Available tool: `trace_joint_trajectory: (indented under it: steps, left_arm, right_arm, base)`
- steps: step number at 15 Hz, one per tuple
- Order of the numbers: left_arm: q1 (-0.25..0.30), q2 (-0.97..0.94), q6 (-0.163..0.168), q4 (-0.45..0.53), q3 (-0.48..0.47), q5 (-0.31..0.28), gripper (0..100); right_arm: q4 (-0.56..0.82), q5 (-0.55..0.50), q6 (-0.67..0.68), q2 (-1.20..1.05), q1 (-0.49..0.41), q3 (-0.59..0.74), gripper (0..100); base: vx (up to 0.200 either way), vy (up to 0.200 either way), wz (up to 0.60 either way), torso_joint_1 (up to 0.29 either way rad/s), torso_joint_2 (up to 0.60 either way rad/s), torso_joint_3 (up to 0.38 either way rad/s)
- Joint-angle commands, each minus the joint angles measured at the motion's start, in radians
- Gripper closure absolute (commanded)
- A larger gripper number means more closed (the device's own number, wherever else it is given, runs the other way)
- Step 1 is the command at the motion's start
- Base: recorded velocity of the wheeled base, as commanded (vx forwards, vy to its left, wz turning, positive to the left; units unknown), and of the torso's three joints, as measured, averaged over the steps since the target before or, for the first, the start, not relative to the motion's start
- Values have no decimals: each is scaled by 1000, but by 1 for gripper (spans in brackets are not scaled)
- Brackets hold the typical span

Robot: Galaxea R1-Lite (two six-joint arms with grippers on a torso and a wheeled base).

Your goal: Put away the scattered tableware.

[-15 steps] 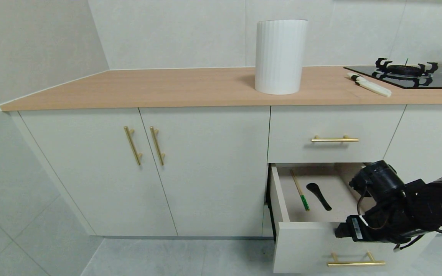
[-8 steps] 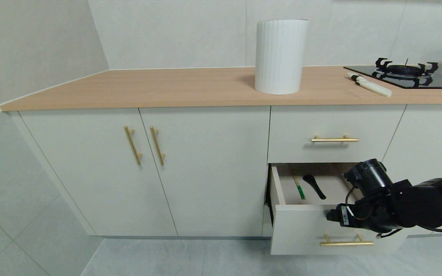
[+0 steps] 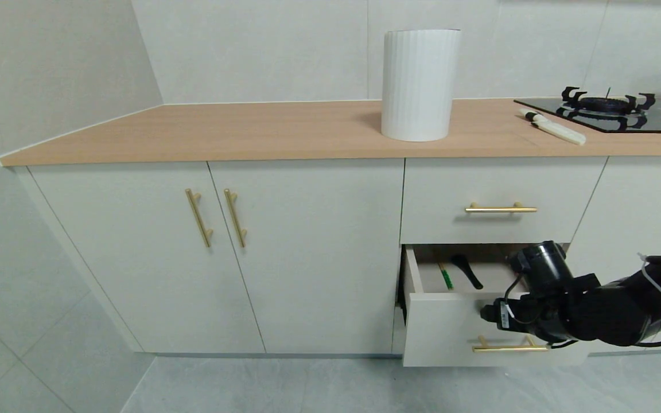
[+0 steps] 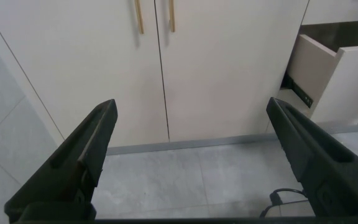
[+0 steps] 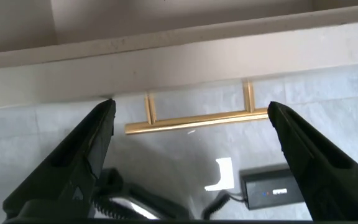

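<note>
1. Lower drawer (image 3: 451, 327) stands partly open below the worktop (image 3: 221, 132); its front carries a gold bar handle (image 3: 508, 347)
2. Inside the drawer I see chopsticks (image 3: 444, 274), pale wood with a green band near one end, lying along the drawer's depth
3. Just beside them lies a black spoon (image 3: 467, 271), matte, with its rounded bowl toward the back; the two are close but apart
4. Right tool (image 3: 488, 314) sits at the drawer front just above the handle. In the wrist view its fingers (image 5: 86, 162) are spread wide and hold nothing. It touches the panel
5. Left tool (image 4: 191, 162) hangs low, facing the cupboard doors (image 4: 166, 62) and the floor, fingers wide apart, nothing held
6. On the worktop: a tall white ribbed canister (image 3: 419, 85), upright, and a pale knife-like utensil (image 3: 551, 127) lying beside the black hob (image 3: 611, 112)
</note>
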Motion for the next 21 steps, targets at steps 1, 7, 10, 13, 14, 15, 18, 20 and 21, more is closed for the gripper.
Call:
trace_joint_trajectory:
  steps: [1, 7, 10, 13, 14, 15, 18, 20, 21]
  left_arm:
    - [0, 0, 0, 0, 0, 0, 0]
    - [0, 0, 0, 0, 0, 0, 0]
    - [0, 0, 0, 0, 0, 0, 0]
    - [0, 0, 0, 0, 0, 0, 0]
    - [0, 0, 0, 0, 0, 0, 0]
    - [0, 0, 0, 0, 0, 0, 0]
    - [0, 0, 0, 0, 0, 0, 0]
    - [0, 0, 0, 0, 0, 0, 0]
    - [0, 0, 0, 0, 0, 0, 0]
  right_arm:
    - [-30, -4, 3, 32, -1, 2, 0]
    - [-205, -39, 3, 100, -12, 28, 0]
    - [-309, -44, 3, 143, -18, 39, 0]
    - [-447, -84, 4, 210, -38, 33, 0]
    - [-509, -99, 4, 236, -43, 31, 0]
    - [-536, -104, 3, 247, -44, 33, 0]
    - [-641, -110, -1, 298, -70, 16, 0]
    - [-641, -111, 3, 310, -84, -1, 0]
    - [-642, -113, 4, 324, -97, -18, 0]
  base:
    - [0, 0, 0, 0, 0, 0]
    - [0, 0, 0, 0, 0, 0]
    - [0, 0, 0, 0, 0, 0]
    - [0, 0, 0, 0, 0, 0]
    - [0, 0, 0, 0, 0, 0]
    - [0, 0, 0, 0, 0, 0]
    - [0, 0, 0, 0, 0, 0]
    - [0, 0, 0, 0, 0, 0]
    - [0, 0, 0, 0, 0, 0]
